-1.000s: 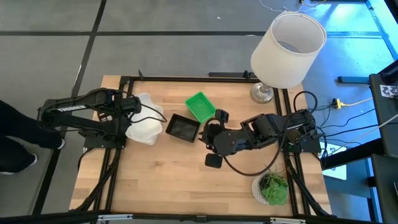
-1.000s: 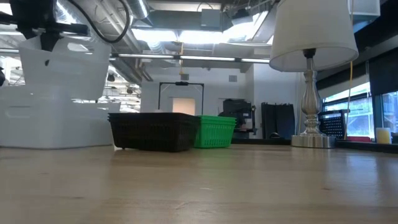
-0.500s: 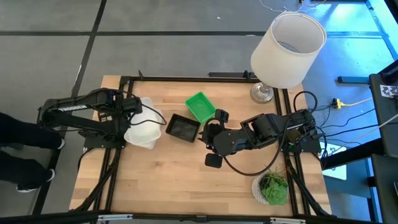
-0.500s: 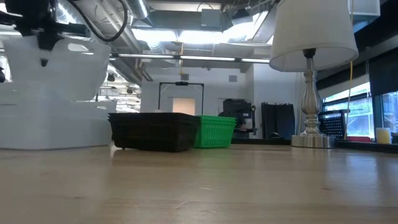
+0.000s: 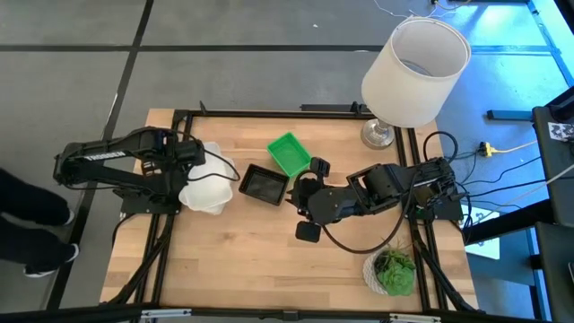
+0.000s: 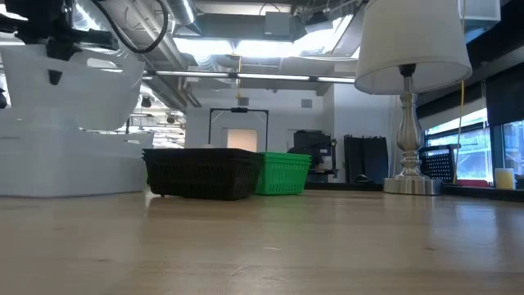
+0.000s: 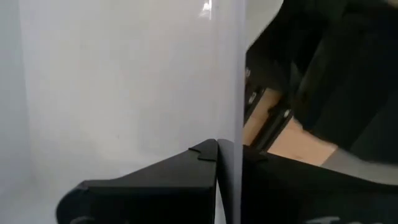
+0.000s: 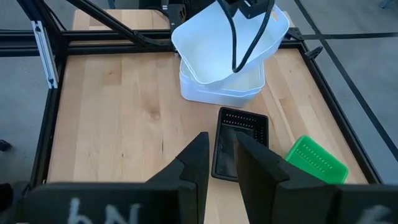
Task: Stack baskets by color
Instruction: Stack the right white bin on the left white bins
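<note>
Evidently light, stiff, thin-walled plastic: left gripper (image 5: 184, 154) clamps tight on the rim of a tilted white basket (image 5: 208, 184) above a second white basket (image 8: 221, 91) at the worktop's (image 5: 233, 251) left edge, a sound place to hold; right gripper (image 8: 220, 163) hangs part-open, empty.

We see a grey tiled floor (image 5: 81, 72) around the wooden table (image 5: 251, 251), bright ceiling lights (image 6: 270, 47), and windows (image 6: 483, 152) at one side.

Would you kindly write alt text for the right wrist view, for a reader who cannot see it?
A white basket, held tilted by the left gripper, hangs over a second white basket on the wooden table. Nearer the camera sit a black basket and a green basket, seen past the right gripper.
</note>
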Available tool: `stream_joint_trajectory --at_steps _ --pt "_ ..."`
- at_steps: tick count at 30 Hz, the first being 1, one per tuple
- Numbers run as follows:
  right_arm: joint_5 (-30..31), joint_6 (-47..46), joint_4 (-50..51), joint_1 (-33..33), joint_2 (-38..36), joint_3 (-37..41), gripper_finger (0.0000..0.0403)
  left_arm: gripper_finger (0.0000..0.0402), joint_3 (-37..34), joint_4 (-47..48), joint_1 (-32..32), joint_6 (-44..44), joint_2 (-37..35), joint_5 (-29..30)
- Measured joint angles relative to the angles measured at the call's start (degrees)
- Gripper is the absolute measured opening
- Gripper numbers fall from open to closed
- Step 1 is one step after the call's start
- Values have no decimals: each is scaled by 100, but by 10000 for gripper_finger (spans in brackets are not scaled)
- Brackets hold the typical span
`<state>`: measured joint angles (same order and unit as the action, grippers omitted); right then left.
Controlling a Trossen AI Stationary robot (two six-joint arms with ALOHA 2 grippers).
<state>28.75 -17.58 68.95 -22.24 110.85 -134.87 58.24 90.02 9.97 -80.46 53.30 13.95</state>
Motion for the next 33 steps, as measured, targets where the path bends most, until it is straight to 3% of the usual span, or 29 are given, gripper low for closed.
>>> stream_joint_trajectory --at_steps 11,19,28,33 --pt "-2 8 138 0 0 0 74 0 -709 -90 -4 232 0 -411" --pt "9 8 286 0 0 0 74 0 -715 -1214 -5 687 0 -1204" --pt "10 30 298 0 0 0 74 0 -701 -2352 -1 1426 0 -1058" --pt "-12 97 301 0 0 0 74 0 -376 -1745 -138 1200 -7 -966"
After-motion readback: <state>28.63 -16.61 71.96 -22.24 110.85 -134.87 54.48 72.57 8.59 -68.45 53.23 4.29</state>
